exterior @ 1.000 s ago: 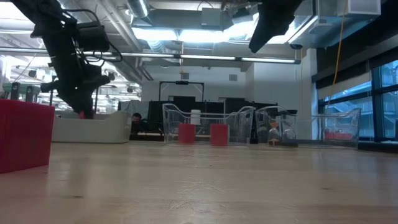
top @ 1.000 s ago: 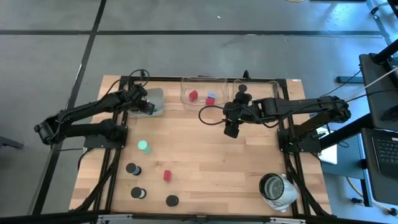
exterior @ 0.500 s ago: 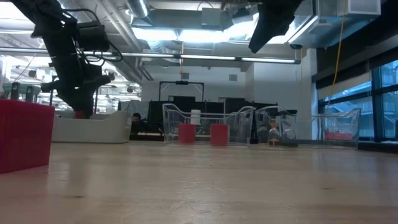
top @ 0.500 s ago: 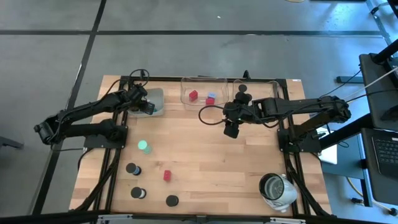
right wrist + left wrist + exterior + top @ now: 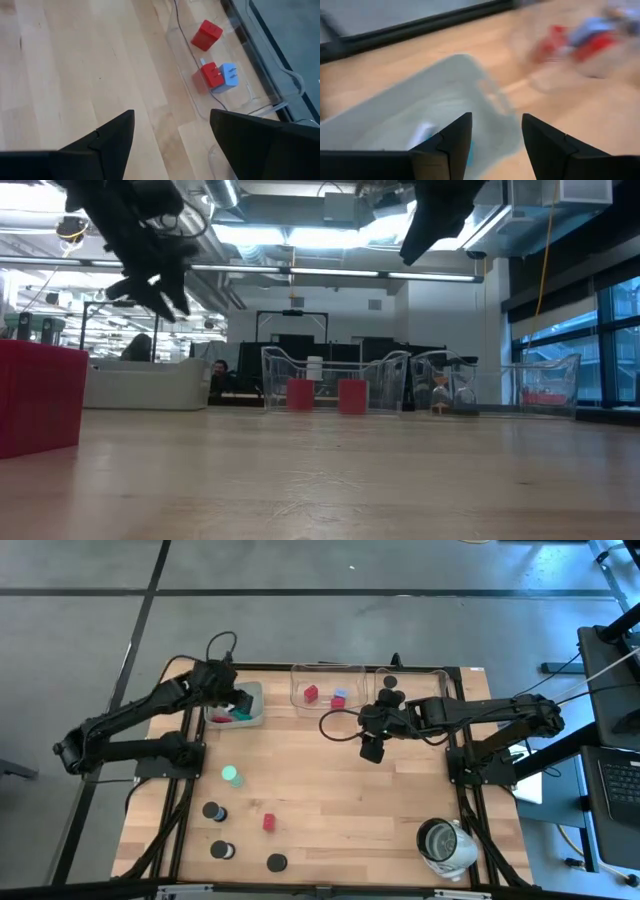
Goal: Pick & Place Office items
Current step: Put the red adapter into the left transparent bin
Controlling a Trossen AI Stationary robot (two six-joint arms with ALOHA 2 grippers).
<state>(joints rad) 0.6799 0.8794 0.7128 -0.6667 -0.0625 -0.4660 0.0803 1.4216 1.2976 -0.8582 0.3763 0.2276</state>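
My left gripper (image 5: 236, 705) (image 5: 495, 120) hangs open above the grey tray (image 5: 250, 692) at the table's far left, with nothing between its fingers. A red piece (image 5: 218, 718) and a teal piece (image 5: 241, 718) lie in that tray. My right gripper (image 5: 372, 752) (image 5: 171, 114) waits open above the bare wood, near the clear tray (image 5: 325, 670). That tray holds two red blocks (image 5: 206, 35) (image 5: 210, 75) and a pale-blue cube (image 5: 229, 75). On the table's near left lie a green disc (image 5: 231, 776), a red block (image 5: 268, 822) and three black caps (image 5: 213, 811) (image 5: 222, 850) (image 5: 276, 862).
A second clear tray (image 5: 430, 672) with dark pieces stands at the far right, beside the first. A silvery round container (image 5: 445, 843) sits at the near right corner. Bare wood lies across the table's middle and right.
My left gripper has opened and risen up out of the grey tray, tipping toward level as it moved a little away from the left edge. The red piece it held at its fingertips now lies in the tray.
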